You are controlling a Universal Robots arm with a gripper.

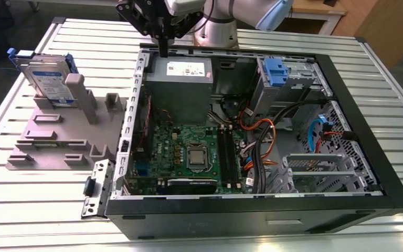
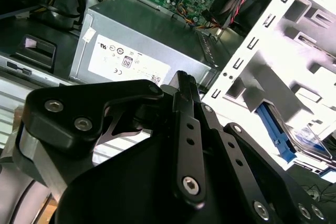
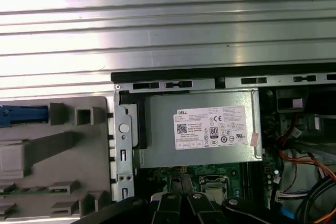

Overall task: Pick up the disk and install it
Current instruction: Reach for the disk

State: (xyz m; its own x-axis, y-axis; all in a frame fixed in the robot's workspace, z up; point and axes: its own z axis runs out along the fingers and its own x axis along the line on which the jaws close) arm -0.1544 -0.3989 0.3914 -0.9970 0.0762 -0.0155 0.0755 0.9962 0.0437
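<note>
Gripper (image 1: 165,51) sits top centre in the exterior view, over the far edge of the open PC case (image 1: 257,207) by the power supply (image 1: 180,86), fingers pinched together with nothing between them. Disk (image 1: 48,79) stands on edge in the grey holder (image 1: 61,131), upper left, well apart from the gripper. Expect it to be rigid, fairly dense, slick-faced and shock-sensitive; I'd pinch across the flat faces near the top, not the flexible blue carrier (image 1: 14,52) tabs.
</note>
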